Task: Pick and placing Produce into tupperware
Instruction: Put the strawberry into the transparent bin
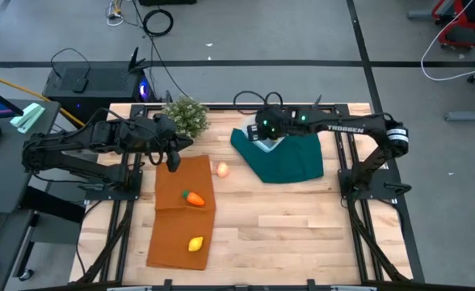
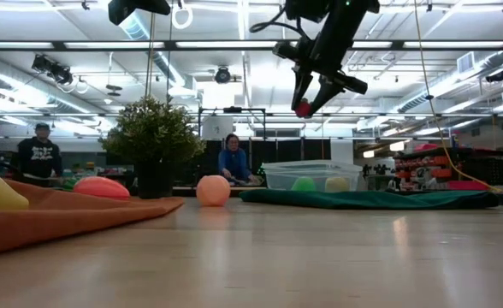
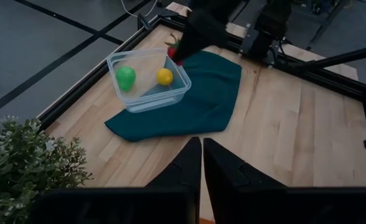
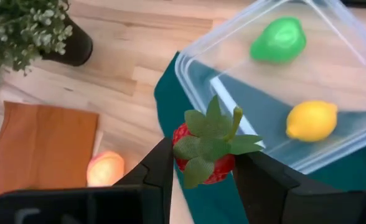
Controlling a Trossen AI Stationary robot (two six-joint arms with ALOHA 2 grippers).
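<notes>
Here the right gripper (image 4: 201, 163) pinches the strawberry (image 4: 205, 152) by its sides; it looks light and slick-skinned, tupperware (image 4: 233, 56) just ahead below.

Potted plant (image 1: 186, 115) at table's back edge, orange cloth (image 1: 182, 212), dark green cloth (image 1: 290, 158)

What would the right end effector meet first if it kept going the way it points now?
Probably the tupperware. The right end effector, shut on the strawberry, points down at the box's near rim, so it could clip that rim or the green cloth beside it; depth is unclear.
</notes>
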